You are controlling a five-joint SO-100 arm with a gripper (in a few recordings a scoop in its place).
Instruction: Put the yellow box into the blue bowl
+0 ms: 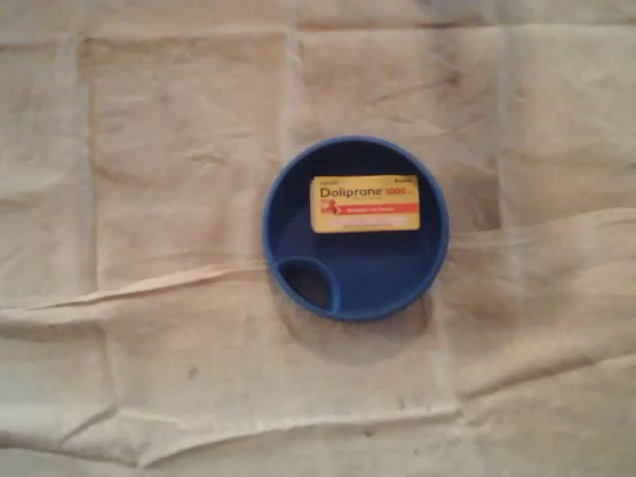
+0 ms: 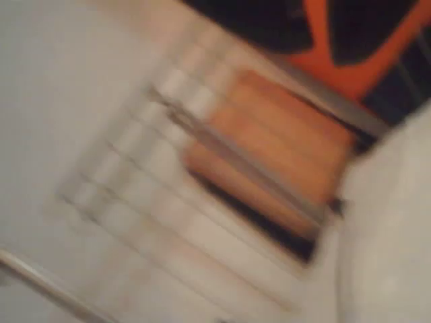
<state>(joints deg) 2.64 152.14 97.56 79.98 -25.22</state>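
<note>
In the overhead view the round blue bowl (image 1: pixel 355 288) sits near the middle of the cloth-covered table. The yellow box (image 1: pixel 366 204), printed "Doliprane" with a red stripe, lies flat inside the bowl's large compartment, against its upper half. A small round pocket (image 1: pixel 307 283) at the bowl's lower left holds nothing. The wrist view is heavily blurred and points away from the table, at pale surfaces and a brown wooden-looking panel (image 2: pixel 269 161).
A wrinkled beige cloth (image 1: pixel 149 199) covers the whole table, with raised folds running across its lower half. A blurred orange and black shape (image 2: pixel 343 40) fills the top right of the wrist view; what it is cannot be told.
</note>
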